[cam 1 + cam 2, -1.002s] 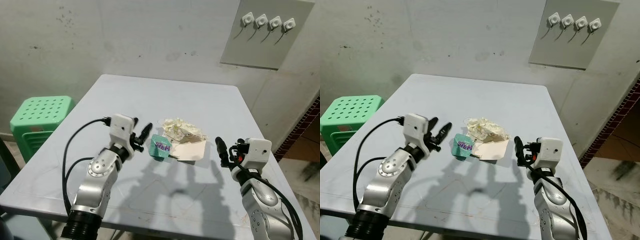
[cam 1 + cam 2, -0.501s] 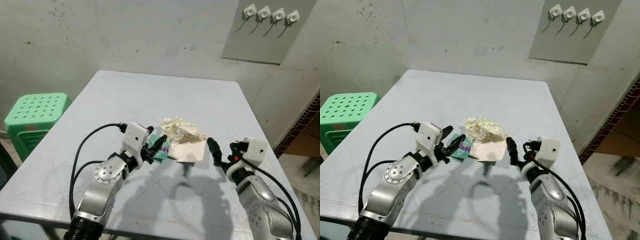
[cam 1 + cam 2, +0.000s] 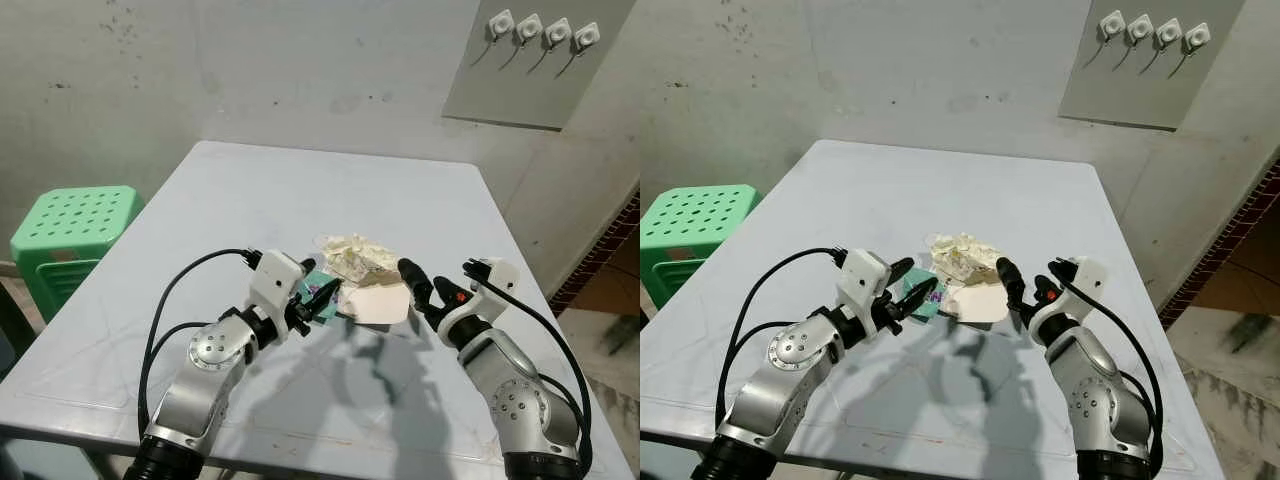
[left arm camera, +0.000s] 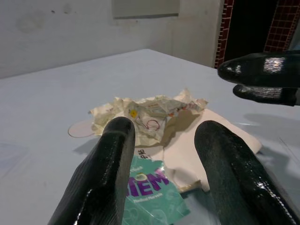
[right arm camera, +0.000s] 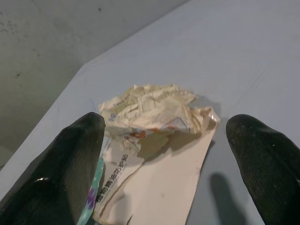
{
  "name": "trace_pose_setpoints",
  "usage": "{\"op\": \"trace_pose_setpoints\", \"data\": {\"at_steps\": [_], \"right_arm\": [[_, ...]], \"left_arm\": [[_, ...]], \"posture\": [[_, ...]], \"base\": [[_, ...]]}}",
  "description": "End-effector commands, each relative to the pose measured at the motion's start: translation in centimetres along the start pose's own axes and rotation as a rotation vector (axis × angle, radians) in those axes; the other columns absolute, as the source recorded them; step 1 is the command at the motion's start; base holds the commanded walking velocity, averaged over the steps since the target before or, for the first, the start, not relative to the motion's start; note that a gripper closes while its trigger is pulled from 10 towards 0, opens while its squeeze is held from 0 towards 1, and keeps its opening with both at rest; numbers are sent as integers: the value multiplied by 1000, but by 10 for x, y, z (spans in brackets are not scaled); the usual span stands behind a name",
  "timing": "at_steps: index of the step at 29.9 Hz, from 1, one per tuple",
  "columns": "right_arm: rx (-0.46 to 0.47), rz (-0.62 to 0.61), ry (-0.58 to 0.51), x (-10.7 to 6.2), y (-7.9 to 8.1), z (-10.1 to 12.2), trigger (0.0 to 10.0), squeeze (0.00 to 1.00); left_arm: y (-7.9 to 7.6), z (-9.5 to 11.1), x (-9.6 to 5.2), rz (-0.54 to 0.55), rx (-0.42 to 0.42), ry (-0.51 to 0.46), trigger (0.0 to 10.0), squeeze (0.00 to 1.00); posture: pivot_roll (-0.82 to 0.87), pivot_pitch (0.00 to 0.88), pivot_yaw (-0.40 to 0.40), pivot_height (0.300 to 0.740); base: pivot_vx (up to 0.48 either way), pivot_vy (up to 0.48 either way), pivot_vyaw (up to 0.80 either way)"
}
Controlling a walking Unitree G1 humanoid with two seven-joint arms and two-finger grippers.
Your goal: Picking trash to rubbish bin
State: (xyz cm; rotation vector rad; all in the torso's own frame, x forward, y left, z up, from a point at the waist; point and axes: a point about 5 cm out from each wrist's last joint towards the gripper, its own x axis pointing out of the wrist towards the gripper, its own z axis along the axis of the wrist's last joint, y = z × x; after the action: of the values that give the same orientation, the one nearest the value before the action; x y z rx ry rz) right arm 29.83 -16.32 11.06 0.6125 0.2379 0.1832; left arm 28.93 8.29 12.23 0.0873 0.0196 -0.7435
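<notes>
Two pincers stand around one small heap of rubbish on the pale grey square table, and no bin can be seen. Far to the left of both, beside the table, stands a green perforated plastic stool.

First, the left gripper has its black fingers spread apart. Just under and in front of its tips lies the teal foil sachet with purple letters, flat on the table and touching the rest of the heap. I judge this sachet to be very light, thin and a little slippery; a flat thing like this is difficult to pinch from above, so the raised edge or a corner seems the best place to take it.

Beyond the left pincer's tips, between the two pincers, sits the crumpled cream paper wrapper. It rests on the flat beige piece of card. The crumpled paper looks soft and springy and will probably squash when pressed, so its high middle gives an easy hold. The card is stiffer, but lies flat.

Finally, the right gripper is also spread wide, with the heap just in front of its tips, not yet touching.
</notes>
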Motion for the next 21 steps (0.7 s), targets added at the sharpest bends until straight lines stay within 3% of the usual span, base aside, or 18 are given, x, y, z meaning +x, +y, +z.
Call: {"op": "trace_pose_setpoints", "data": {"at_steps": [1,12,20,21], "right_arm": [[13,-13,16,2,-1,1,10000,0],[105,-57,150,2,-5,-28,10000,0],[198,50,161,9,12,-31,10000,0],[197,58,143,9,13,-29,6627,0]], "left_arm": [[-5,2,1,-26,19,-1,10000,0],[-6,4,2,-35,18,-4,10000,0],[-5,6,3,-28,12,-10,10000,0],[-5,6,3,-27,13,-9,10000,0]], "posture": [[-74,0,-44,740],[-75,0,-43,740],[-78,0,-37,740],[-78,0,-37,740]], "base": [[0,0,0],[0,0,0],[0,0,0],[0,0,0]]}}
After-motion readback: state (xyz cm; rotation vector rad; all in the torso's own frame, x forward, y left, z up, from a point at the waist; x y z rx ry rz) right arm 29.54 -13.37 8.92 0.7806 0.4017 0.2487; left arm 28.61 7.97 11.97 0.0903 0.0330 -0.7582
